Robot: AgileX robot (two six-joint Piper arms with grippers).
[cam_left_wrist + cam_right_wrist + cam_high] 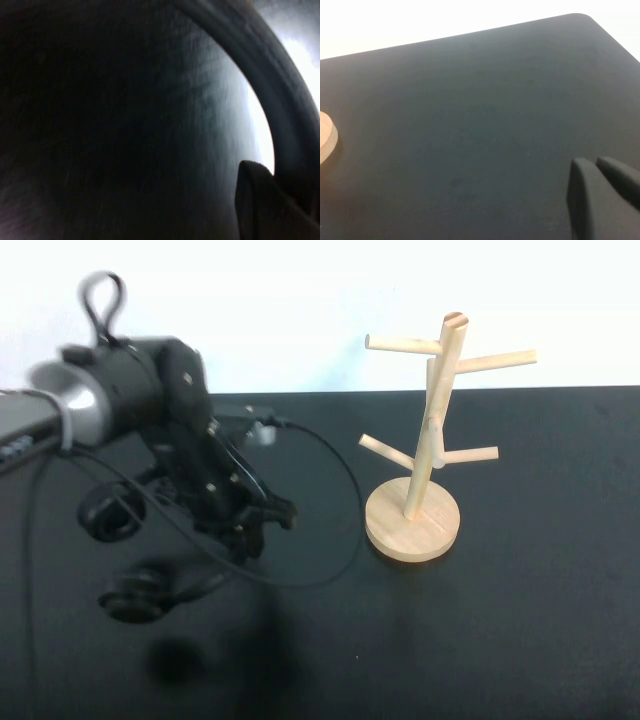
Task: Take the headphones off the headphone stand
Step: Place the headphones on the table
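Table: matte black slab, rounded corner visible in the right wrist view, largest thing here.

Left arm: bulky black body with a grey cuff and looped cable, hanging low over the table's left part. Left gripper points down. I judge it is clamped on the headband, but the fingers themselves are lost against black, so I cannot tell the exact gap. Left wrist view shows 1 dark finger right beside a wide smooth curved band, which fits that read.

Headphones: black, off the stand. 1 round padded cup sits left of the left gripper, the other lower left of it near or on the table. Whether that cup touches the surface I cannot tell.

Headphone stand: pale smooth wood, round disc base, upright post, 6 angled pegs, all bare. It stands well apart to the right of the left gripper.

Right gripper: out of the high view, parked over bare table with the stand's disc edge far off; its 2 dark fingers sit together, nearly closed, holding nothing.

Step in hand, my call: set-down. Lower slowly until both cups rest flat, let go only then, and keep the dangling cable off the cups.
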